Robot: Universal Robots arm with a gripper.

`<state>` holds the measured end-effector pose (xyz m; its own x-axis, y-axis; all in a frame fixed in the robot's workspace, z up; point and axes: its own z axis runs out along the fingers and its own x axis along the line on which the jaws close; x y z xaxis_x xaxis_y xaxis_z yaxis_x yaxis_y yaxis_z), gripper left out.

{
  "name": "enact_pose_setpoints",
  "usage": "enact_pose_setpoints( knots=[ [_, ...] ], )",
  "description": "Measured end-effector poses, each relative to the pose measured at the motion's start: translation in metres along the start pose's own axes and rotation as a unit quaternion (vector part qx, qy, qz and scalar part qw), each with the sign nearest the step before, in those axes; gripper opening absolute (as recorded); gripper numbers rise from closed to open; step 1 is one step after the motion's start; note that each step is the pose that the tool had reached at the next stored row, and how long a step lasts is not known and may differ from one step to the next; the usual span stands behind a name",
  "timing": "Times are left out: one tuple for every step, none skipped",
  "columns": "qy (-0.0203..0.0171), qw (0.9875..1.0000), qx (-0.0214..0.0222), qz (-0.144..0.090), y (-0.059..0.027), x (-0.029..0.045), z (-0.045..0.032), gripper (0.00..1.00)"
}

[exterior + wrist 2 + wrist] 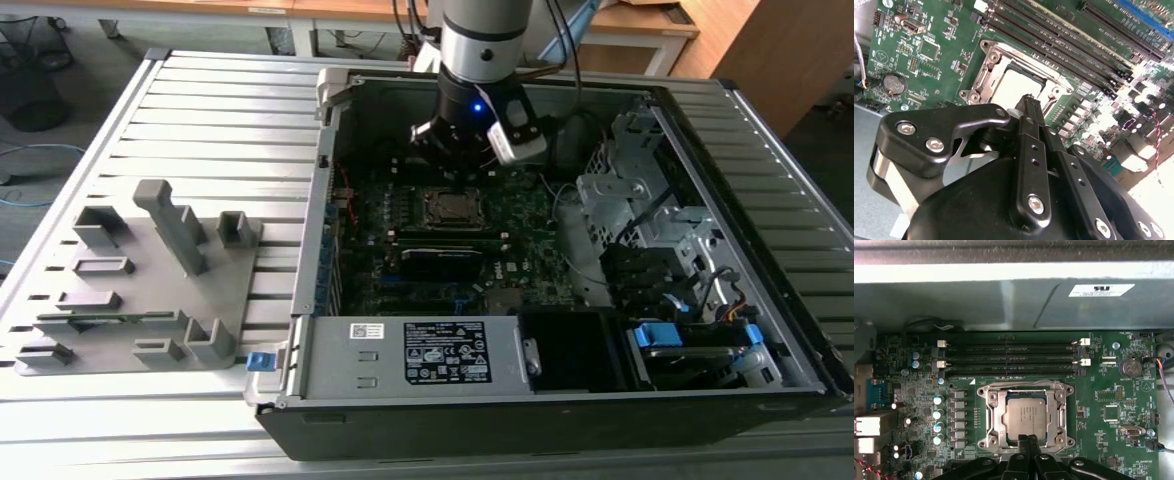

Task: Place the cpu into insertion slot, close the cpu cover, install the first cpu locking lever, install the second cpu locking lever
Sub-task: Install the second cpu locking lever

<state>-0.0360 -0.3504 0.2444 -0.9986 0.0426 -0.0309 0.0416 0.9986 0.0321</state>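
Slatted tabletop (200, 110), open computer case (747, 300). Cpu (1026, 415) seated in insertion slot (991, 412), cpu cover (1026, 388) down. Jaws narrow, holding nothing, at slot's edge; best pressed squarely.

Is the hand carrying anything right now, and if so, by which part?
Nothing held. The hand is shut and empty, its tip over the edge of the cpu, which already sits in the insertion slot.

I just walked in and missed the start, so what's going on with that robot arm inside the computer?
A single robot arm is reaching into an open computer case, working at the processor socket on the green motherboard. The cpu already sits in the insertion slot, with the cpu cover framing it. The gripper is poised at the socket's edge, its fingers together and holding nothing.
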Motion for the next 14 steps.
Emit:
enact_pose_setpoints(
  knots=[
    [0.0,1.0,0.0,0.0,-0.001,0.0,0.0,0.11],
    [0.0,1.0,-0.0001,0.0,-0.0014,0.0,0.0,0.11],
    [0.0,1.0,-0.0001,0.0,-0.0014,0.0,0.0,0.11],
    [0.0,1.0,-0.0001,0.0,-0.0017,0.0,0.0,0.11],
    [0.0,1.0,-0.0001,0.0,-0.002,0.0,0.0,0.11],
    [0.0,1.0,-0.0001,0.0,-0.002,0.0,0.0,0.11],
    [0.0,1.0,-0.0001,0.0,-0.0021,0.0,0.0,0.11],
    [0.0,1.0,-0.0001,0.0,-0.0021,0.0,0.0,0.11],
    [0.0,1.0,-0.0001,0.0,-0.0022,0.0,0.0,0.11],
    [0.0,1.0,-0.0001,0.0,-0.0026,0.0,-0.0001,0.11],
    [0.0,1.0,-0.0001,0.0,-0.003,-0.0001,-0.0001,0.11],
    [0.0,1.0,-0.0001,0.0,-0.0035,-0.0001,-0.0001,0.11],
    [-0.0001,1.0,-0.0001,0.0,-0.0041,-0.0001,-0.0001,0.11],
    [0.0,1.0,-0.0001,0.0,-0.0047,-0.0001,-0.0001,0.11]
  ],
)
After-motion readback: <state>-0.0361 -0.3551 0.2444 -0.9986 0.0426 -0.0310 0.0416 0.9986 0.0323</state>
